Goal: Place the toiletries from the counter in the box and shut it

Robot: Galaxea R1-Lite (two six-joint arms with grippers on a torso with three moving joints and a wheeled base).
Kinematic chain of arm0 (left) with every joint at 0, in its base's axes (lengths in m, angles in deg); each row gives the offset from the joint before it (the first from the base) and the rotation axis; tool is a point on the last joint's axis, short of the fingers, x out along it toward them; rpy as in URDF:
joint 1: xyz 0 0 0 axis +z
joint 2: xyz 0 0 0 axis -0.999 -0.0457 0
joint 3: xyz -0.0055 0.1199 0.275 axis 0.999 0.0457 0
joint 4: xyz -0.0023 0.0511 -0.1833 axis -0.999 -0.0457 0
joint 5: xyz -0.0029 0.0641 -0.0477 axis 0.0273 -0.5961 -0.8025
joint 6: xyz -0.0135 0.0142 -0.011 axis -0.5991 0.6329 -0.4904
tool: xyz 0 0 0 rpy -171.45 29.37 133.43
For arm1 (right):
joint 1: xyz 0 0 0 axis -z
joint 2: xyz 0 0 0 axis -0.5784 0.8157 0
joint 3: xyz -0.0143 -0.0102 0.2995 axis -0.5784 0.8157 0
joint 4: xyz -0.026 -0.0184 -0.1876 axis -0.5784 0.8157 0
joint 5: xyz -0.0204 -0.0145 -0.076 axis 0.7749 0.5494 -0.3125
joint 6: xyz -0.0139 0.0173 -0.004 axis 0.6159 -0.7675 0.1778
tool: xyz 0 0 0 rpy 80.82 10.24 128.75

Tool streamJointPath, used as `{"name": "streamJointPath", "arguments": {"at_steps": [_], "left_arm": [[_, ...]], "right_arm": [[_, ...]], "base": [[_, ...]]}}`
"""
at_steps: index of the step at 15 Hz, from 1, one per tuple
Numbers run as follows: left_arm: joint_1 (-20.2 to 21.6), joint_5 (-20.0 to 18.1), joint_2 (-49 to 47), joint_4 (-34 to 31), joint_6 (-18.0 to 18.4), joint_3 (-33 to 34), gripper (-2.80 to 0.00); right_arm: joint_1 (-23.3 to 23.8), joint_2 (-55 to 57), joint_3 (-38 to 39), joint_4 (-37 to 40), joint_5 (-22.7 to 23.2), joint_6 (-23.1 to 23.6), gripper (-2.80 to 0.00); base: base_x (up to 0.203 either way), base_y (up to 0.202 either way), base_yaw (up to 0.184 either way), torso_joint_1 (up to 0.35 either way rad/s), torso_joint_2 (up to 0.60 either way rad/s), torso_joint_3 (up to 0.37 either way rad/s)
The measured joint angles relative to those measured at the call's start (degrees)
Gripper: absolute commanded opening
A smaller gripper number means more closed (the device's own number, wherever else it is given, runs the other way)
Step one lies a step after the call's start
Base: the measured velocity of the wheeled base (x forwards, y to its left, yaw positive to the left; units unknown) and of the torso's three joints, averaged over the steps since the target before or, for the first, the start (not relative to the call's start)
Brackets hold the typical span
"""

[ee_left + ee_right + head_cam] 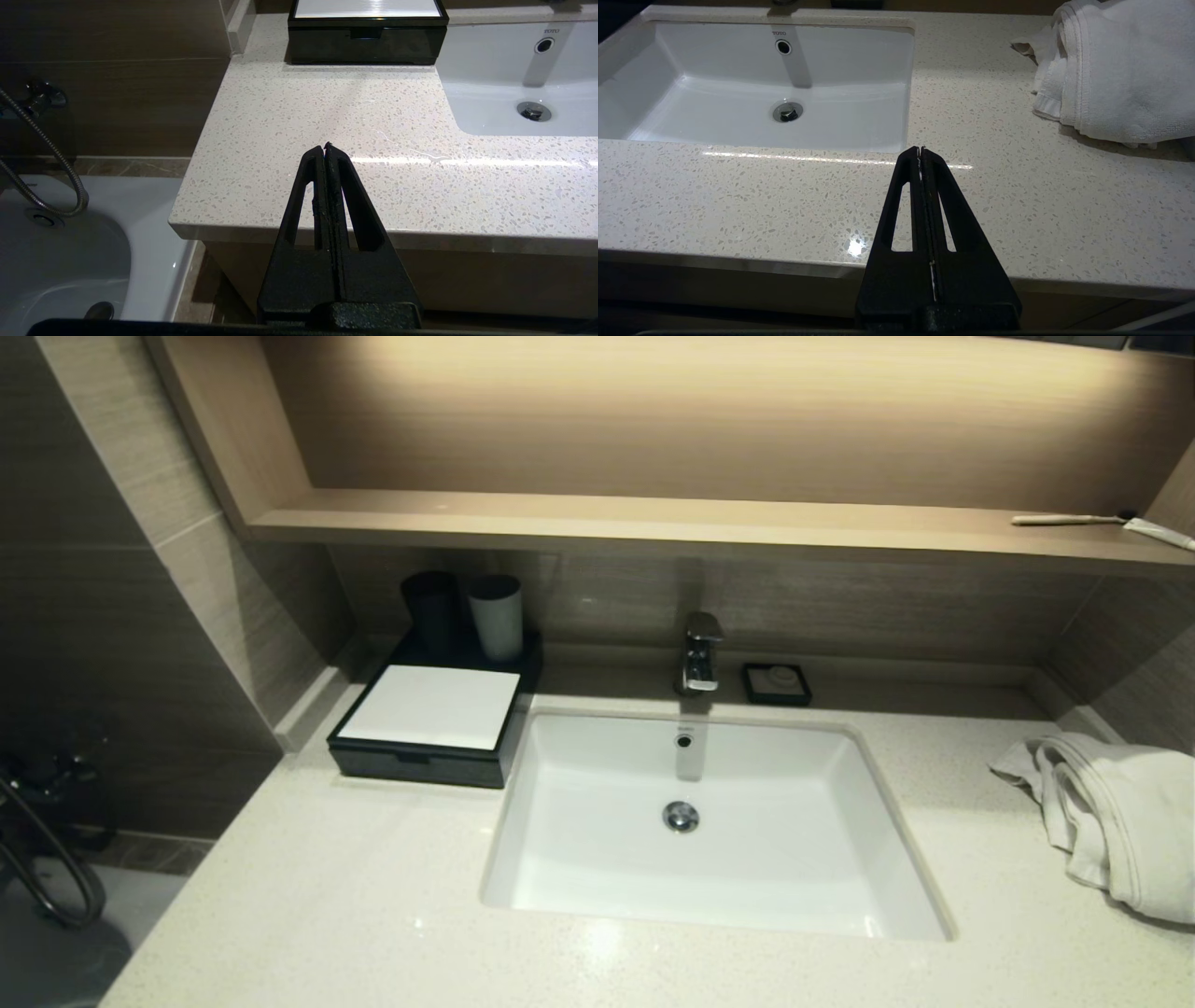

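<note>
No wrapped toiletries show anywhere on the desk (355, 896), and the box (431, 728) sits with its drawer front flush, so the task looks finished or nearly so, with both arms pulled back off the near edge. The box stands at about ten o'clock from the basin (709, 821), touching the back wall's ledge area, with two cups (467, 611) behind it; its white top panel is flat and its notched front shows no gap. The left gripper (325, 145) hangs beyond the desk's near edge, at six o'clock from the box and well apart from it, its fingers clenched together on nothing. The right gripper (920, 149) hangs likewise off the near edge, at about five o'clock from the basin, fingers pressed shut and empty. If anything remains, it would be a check that the drawer is fully home, which would call for the left arm to reach across the bare stone to the box front. Around it: the tap (700, 653) at the basin's twelve o'clock, a small black soap dish (776, 682) just beside it, a crumpled white towel (1111, 812) at three o'clock, and an unwrapped toothbrush (1074, 519) up on the wooden ledge (653, 523). Nothing stands between the left gripper and the box.
</note>
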Motion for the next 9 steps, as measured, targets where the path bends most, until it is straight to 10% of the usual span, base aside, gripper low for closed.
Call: {"name": "streamJointPath", "arguments": {"at_steps": [9], "left_arm": [[-0.02,0.23,0.0,0.0,-1.73,0.0,-2.8]], "right_arm": [[0.0,0.0,0.0,0.01,-0.02,-0.02,-2.8]], "base": [[0.0,0.0,0.0,0.0,0.0,0.0]]}}
